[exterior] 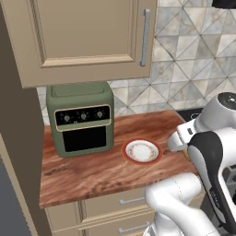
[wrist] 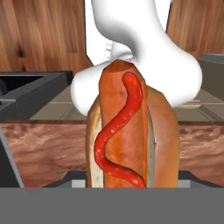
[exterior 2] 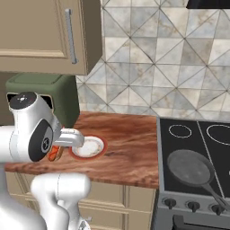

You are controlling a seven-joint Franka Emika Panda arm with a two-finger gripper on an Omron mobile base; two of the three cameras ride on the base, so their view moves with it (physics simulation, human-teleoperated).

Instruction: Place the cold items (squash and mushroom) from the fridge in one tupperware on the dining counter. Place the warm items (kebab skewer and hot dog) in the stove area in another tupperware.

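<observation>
One hot dog [wrist: 131, 131] stands up between the jaws, which are part-way open and closed against its bun, so the robot evidently carries it as a warm item bound for a tupperware; in the right base view a bit of it [exterior 2: 55, 153] peeks out beside the arm, above the front of the bench [exterior 2: 126, 152]. Nearby sit an empty red-rimmed plate [exterior: 142, 151], a green toaster oven [exterior: 81, 119] under the wall cabinet [exterior: 87, 37], and a pan [exterior 2: 190, 168] on the stove [exterior 2: 197, 148]. The robot's own arm crowds the space around the load, and no tupperware is visible.
</observation>
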